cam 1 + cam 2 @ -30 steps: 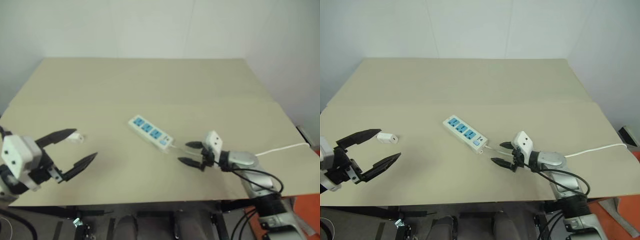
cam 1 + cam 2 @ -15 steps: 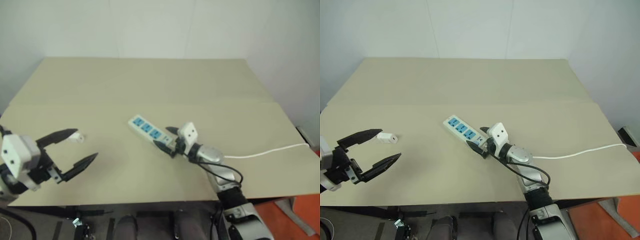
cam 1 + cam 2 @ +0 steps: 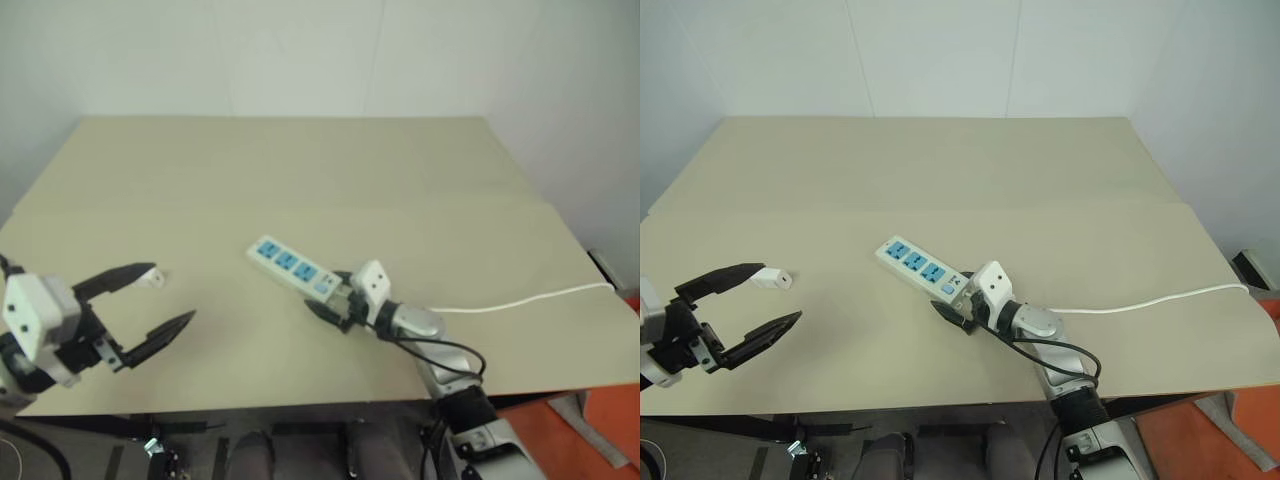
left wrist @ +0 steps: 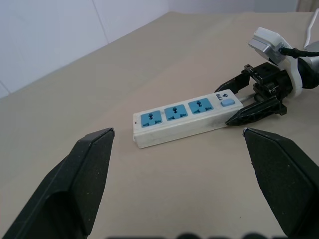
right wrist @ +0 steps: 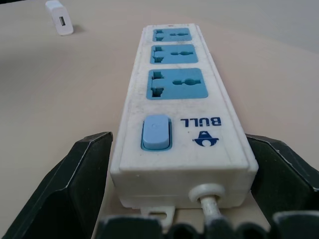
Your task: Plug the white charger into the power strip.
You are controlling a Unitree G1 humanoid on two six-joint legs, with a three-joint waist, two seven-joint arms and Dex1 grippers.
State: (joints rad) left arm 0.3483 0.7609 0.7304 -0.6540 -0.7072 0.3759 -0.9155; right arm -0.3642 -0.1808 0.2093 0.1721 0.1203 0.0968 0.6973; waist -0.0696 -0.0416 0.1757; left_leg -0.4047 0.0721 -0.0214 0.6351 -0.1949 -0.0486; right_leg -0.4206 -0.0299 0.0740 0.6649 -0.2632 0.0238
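The small white boxy charger (image 3: pixel 772 279) lies on the beige tabletop (image 3: pixel 940 170), well to the left of the power strip, the landmark here, and apart from it. The long white plastic power strip (image 3: pixel 920 271) with three blue sockets rests flat and diagonal near the table's middle; its thin white cord (image 3: pixel 1140 301) runs from the switch end toward the table's right edge. The right gripper (image 3: pixel 951 303), two black fingers below a white square box, stands spread wide at the strip's switch end, one finger on each side of it; contact cannot be told. The left gripper (image 3: pixel 755 303) hovers spread wide and empty, far left of the strip, its upper fingertip well above the tabletop.
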